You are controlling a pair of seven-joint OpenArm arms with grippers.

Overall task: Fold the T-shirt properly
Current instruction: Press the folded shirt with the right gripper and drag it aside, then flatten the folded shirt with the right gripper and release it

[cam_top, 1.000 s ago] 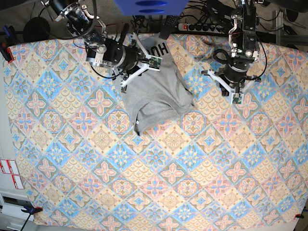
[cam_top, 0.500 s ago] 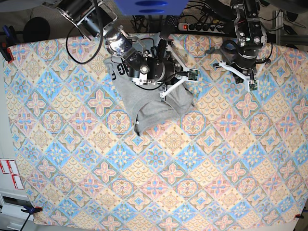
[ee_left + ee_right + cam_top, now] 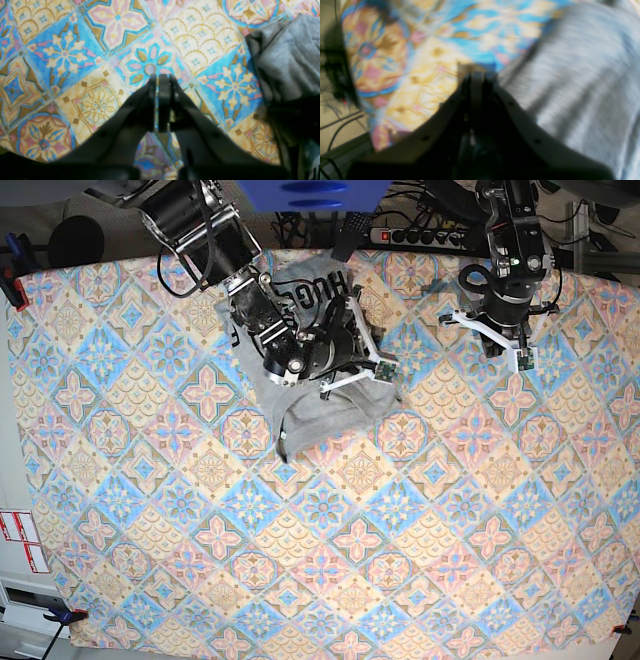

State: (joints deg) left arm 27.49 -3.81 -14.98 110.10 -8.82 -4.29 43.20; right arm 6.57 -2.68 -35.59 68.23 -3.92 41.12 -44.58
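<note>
The heather-grey T-shirt (image 3: pixel 320 395) lies crumpled at the back middle of the patterned tablecloth (image 3: pixel 300 530). Black lettering shows along its far edge. My right gripper (image 3: pixel 345 345) is at the shirt's right edge. In the right wrist view this gripper (image 3: pixel 476 75) is shut, its tip at the edge of the blurred grey T-shirt (image 3: pixel 570 75); no cloth shows between the fingers. My left gripper (image 3: pixel 503 332) is over bare cloth to the right of the shirt. In the left wrist view that gripper (image 3: pixel 157 77) is shut and holds nothing, with the T-shirt (image 3: pixel 287 57) off to its right.
A power strip (image 3: pixel 420 235) with cables and a blue object (image 3: pixel 310 195) sit behind the table's back edge. A clamp (image 3: pixel 10 285) grips the cloth at the left. The right wrist view shows the table's edge and floor with cables (image 3: pixel 335 120).
The right arm has swung across to the shirt's right edge. The shirt's upper left part now lies spread out with lettering showing. The left arm has drawn back slightly.
</note>
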